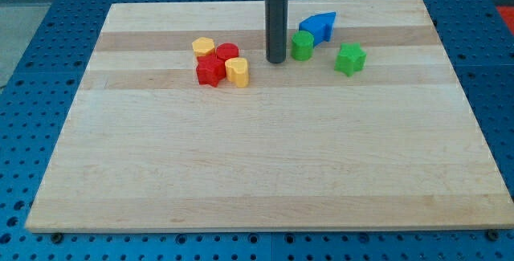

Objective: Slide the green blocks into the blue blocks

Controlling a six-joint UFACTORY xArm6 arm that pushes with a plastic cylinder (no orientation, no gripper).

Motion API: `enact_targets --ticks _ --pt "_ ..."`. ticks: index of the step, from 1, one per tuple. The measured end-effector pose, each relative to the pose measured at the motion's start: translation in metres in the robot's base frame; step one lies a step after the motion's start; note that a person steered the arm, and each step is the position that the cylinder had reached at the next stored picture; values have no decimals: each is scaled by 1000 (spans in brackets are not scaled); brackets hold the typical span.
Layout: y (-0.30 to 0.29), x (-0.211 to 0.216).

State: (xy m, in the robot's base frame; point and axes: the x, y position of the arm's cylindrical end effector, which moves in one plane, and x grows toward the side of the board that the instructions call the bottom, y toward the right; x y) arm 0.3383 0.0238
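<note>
Two green blocks sitting near view's top, right of centre. Camera view: my tip [276, 60] resting on wooden board [257, 157], holding nothing, just beside green cylinder [302, 46] on its left. Green cylinder touching or nearly touching blue block [319, 26], which is lying up-right of it. Green star-like block [350, 59] sitting apart, to lower right of blue block. Judging: push direction running up-right from tip through cylinder. Red and yellow cluster [219, 61] lying left, out of path.

Rod [276, 20] top cut off at view's top; green cylinder [302, 45] overlaps blue block [319, 26].
</note>
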Motion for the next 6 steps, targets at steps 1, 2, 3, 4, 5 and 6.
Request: enact_targets --ticks 1,2,3,4,5,6 --pt "14 -3" --pt "26 6" --pt "32 77" --pt "47 69" --pt "76 42" --pt "106 41"
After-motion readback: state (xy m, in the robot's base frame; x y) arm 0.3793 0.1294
